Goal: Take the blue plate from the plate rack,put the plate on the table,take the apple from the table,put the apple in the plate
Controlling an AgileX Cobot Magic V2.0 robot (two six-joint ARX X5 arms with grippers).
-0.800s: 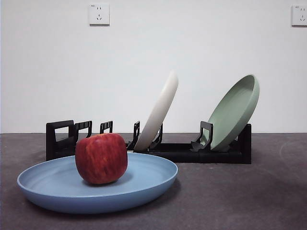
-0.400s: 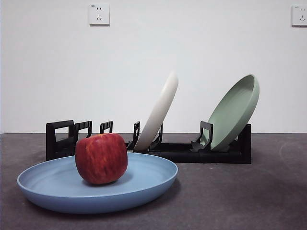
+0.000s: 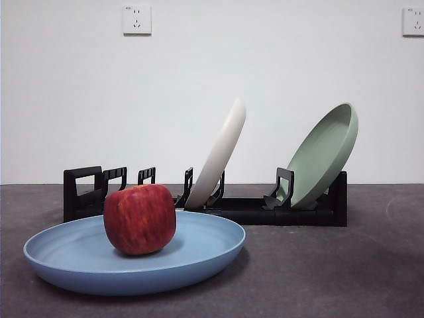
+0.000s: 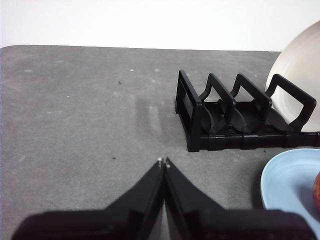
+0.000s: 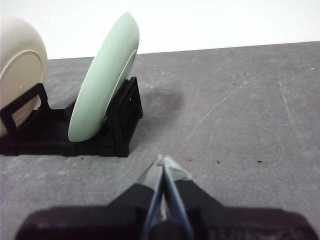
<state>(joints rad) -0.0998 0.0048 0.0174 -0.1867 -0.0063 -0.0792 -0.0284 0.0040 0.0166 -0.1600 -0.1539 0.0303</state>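
Resting on blue plate [image 3: 79, 255], apple [image 3: 140, 219], plate cropped

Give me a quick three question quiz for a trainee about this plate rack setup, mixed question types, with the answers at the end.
1. True or false: the apple rests in the blue plate.
2. Multiple choice: how many plates stand in the plate rack? A) one B) two C) three
3. Fill in: the left gripper and right gripper both hang over the table with jaws ____.

Key:
1. True.
2. B, the cream-white plate and the pale green plate, both leaning.
3. Shut, holding nothing.
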